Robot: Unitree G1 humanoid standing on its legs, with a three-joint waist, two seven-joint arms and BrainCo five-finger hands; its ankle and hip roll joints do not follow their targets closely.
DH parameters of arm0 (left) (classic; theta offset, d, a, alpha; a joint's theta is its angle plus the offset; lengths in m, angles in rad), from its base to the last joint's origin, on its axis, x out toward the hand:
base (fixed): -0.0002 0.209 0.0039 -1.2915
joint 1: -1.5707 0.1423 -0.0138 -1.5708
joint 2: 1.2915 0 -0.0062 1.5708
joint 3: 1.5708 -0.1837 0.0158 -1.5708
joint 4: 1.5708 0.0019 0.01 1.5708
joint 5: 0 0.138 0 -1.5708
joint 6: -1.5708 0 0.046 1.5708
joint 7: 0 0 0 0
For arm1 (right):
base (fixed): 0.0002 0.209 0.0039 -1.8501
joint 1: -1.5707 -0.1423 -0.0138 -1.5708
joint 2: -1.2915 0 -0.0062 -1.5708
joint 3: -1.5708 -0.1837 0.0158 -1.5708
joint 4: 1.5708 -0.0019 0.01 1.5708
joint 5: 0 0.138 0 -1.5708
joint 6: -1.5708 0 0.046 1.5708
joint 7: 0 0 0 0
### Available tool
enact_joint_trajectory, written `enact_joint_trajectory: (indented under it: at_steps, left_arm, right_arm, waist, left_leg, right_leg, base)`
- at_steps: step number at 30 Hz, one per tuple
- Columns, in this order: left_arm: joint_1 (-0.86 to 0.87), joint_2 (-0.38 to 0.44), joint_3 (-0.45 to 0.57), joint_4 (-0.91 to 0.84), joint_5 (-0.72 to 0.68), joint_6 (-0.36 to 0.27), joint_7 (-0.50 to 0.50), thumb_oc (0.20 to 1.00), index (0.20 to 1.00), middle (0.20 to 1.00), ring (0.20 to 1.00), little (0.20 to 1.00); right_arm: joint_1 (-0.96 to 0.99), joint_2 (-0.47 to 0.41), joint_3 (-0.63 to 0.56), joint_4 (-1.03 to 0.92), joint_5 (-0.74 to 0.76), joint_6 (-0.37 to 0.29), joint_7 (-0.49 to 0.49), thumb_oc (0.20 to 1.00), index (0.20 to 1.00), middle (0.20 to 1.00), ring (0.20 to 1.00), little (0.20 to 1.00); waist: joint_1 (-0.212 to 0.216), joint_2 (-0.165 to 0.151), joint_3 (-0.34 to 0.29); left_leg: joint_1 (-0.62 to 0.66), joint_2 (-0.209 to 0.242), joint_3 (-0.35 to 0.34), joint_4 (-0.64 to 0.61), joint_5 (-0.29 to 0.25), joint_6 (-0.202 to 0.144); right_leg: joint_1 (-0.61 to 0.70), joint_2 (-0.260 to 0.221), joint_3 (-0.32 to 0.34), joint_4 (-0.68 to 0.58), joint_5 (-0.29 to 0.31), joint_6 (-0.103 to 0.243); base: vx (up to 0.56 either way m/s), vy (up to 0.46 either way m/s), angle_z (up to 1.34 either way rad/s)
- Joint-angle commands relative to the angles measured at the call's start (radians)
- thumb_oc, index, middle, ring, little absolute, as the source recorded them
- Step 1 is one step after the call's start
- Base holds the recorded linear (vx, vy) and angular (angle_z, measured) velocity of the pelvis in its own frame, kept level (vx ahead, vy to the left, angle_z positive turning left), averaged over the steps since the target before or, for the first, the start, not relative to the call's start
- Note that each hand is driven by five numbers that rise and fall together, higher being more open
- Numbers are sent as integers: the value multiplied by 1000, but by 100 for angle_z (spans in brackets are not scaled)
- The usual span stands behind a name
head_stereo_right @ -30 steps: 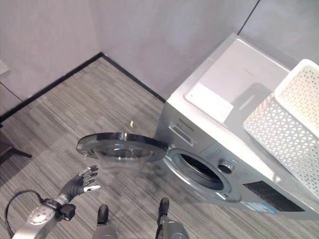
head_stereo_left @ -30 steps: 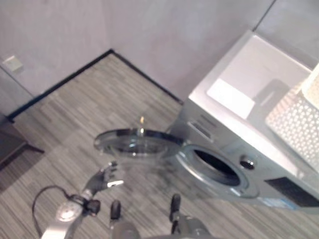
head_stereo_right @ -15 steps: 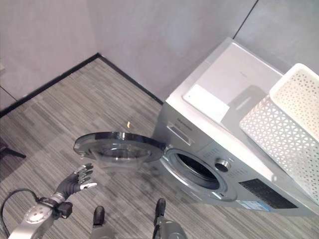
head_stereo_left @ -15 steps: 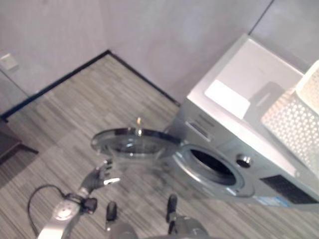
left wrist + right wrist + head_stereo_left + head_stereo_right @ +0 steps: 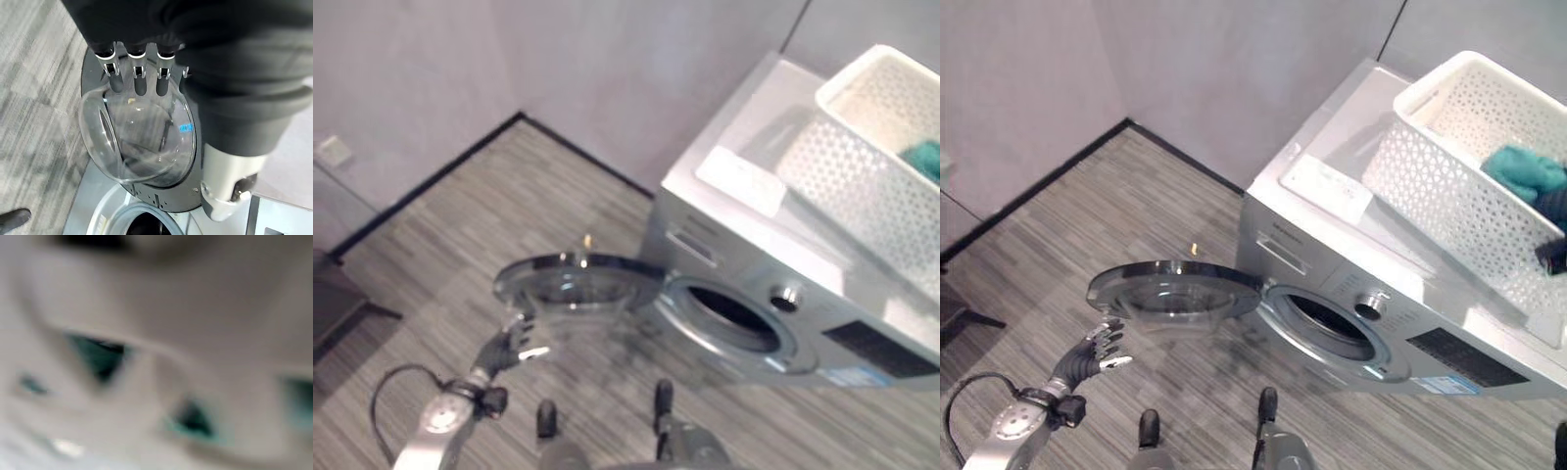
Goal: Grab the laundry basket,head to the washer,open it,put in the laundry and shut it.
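The left hand [image 5: 1095, 354] hangs low in front of the washer [image 5: 1351, 294], its fingers [image 5: 139, 81] straight and relaxed, holding nothing. It sits just beside the outer edge of the washer's round door [image 5: 1173, 291], on the side away from the hinge; whether the fingertips touch the rim cannot be told. The door stands swung wide open, its glass bowl [image 5: 139, 142] bulging toward the hand in the left wrist view. Past the door, the drum opening [image 5: 1329, 328] gapes dark in the washer's front, with a control knob [image 5: 1368, 307] just above it.

The white laundry basket [image 5: 1474, 181] stands on top of the washer, well apart from the left hand and higher than it. Teal laundry [image 5: 1525, 173] lies inside the basket, with something dark [image 5: 1555, 257] beside it at the picture's edge. The right wrist view shows blurred white lattice with teal behind the holes, very close; the right hand's state cannot be told.

The washer stands on striped grey floor [image 5: 1087, 215] against a pale wall [image 5: 1234, 69].
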Motion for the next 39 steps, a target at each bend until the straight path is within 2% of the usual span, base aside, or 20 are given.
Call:
enact_joint_trajectory:
  at_steps: [1, 10, 18, 21, 28, 29, 33, 39]
  left_arm:
    - [-52, 27, -14, -61, 4, -46, 16, 1000, 1000, 1000, 1000, 1000]
    - [-49, 29, -21, -60, 11, -55, 24, 1000, 1000, 1000, 1000, 1000]
    - [-52, 22, -25, -56, 30, -61, 31, 1000, 1000, 1000, 1000, 1000]
    - [-54, 21, -24, -53, 37, -64, 40, 1000, 1000, 1000, 1000, 1000]
    - [-65, 24, -18, -50, 60, -71, 61, 1000, 1000, 1000, 1000, 1000]
    - [-71, 27, -18, -50, 70, -76, 71, 1000, 1000, 1000, 1000, 1000]
    - [-82, 30, -17, -57, 83, -82, 86, 1000, 1000, 1000, 1000, 1000]
    - [-85, 25, -12, -62, 92, -85, 97, 1000, 1000, 1000, 1000, 1000]
  right_arm:
    - [-36, 159, 83, 7, 38, -27, -66, 200, 200, 200, 200, 200]
    - [-107, 193, 78, -41, 51, -37, -119, 200, 200, 200, 200, 200]
    - [-115, 195, 0, -94, 125, -77, -207, 200, 200, 200, 200, 200]
    - [-138, 183, -37, -135, 122, -91, -268, 200, 200, 200, 200, 200]
    - [-175, 153, -120, -248, -15, -76, -406, 200, 200, 200, 200, 200]
    - [-208, 134, -151, -287, -100, -60, -473, 200, 200, 200, 200, 200]
    - [-262, 113, -172, -351, -234, -23, -546, 200, 200, 200, 200, 200]
    - [-280, 111, -192, -408, -336, 1, -598, 200, 200, 200, 200, 200]
  waist:
    - [49, -32, 40]
    - [53, -41, 21]
    - [52, -51, -3]
    - [50, -53, -13]
    - [52, -52, -39]
    - [57, -54, -54]
    - [62, -59, -70]
    - [65, -64, -79]
  left_leg:
    - [20, -4, 24, 30, -28, 41]
    - [35, -9, 24, 28, -37, 43]
    - [59, -15, 30, 26, -50, 43]
    - [67, -18, 33, 24, -55, 45]
    - [77, -28, 28, 25, -68, 48]
    - [81, -33, 24, 24, -73, 49]
    - [86, -41, 15, 28, -79, 52]
    - [89, -47, 9, 35, -87, 58]
  right_leg:
    - [30, -53, 7, 114, -163, 31]
    - [54, -52, 1, 108, -160, 30]
    - [79, -53, 0, 100, -157, 34]
    - [85, -56, 1, 99, -154, 37]
    - [108, -64, -7, 95, -153, 41]
    - [118, -69, -15, 95, -155, 43]
    - [130, -75, -20, 97, -158, 45]
    - [137, -81, -22, 101, -164, 49]
  base:
    - [0, 0, 0]
    - [4, 2, 1]
    - [6, 17, 7]
    - [8, 24, -1]
    - [14, 24, 2]
    - [23, 39, 16]
    - [19, 44, 17]
    - [2, 35, 7]
